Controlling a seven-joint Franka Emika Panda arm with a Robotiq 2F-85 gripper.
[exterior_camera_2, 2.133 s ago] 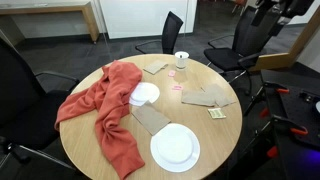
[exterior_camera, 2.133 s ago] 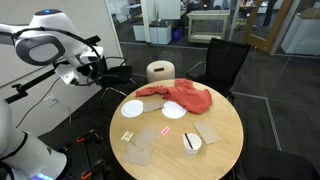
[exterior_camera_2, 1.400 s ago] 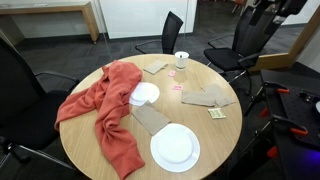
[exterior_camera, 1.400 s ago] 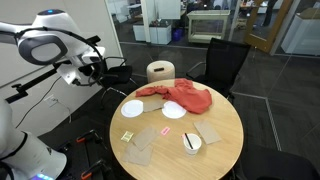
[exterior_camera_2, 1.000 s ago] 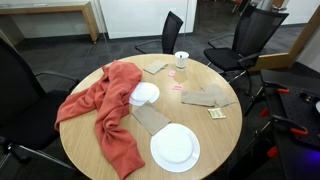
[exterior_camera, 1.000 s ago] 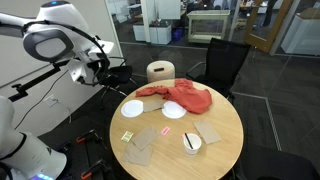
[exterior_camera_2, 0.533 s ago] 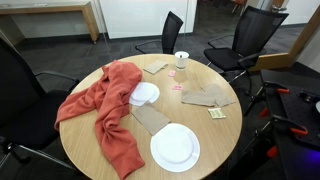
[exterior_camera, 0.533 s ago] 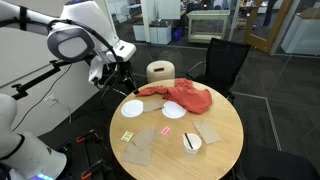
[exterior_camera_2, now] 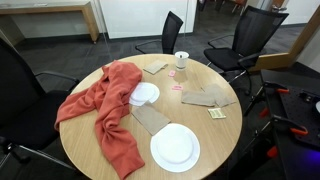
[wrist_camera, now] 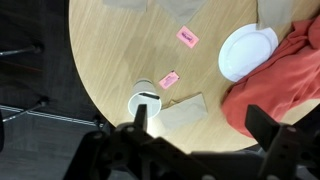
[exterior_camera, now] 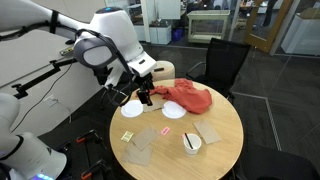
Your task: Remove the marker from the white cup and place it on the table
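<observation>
The white cup stands on the round light wood table near its front edge, with the dark marker lying across its mouth. The cup also shows in the other exterior view and in the wrist view, where the marker is a short dark line inside it. My gripper hangs open and empty high above the table's left part, well away from the cup. In the wrist view the gripper has its fingers wide apart, one finger just beside the cup in the picture.
A red cloth lies at the table's back. Two flat white discs lie near it. Brown paper pieces and pink notes lie around the cup. Black chairs stand around the table.
My arm has swung from beside the table on the left to above the table's left part, and the gripper now points down over it. The objects on the table have not moved.
</observation>
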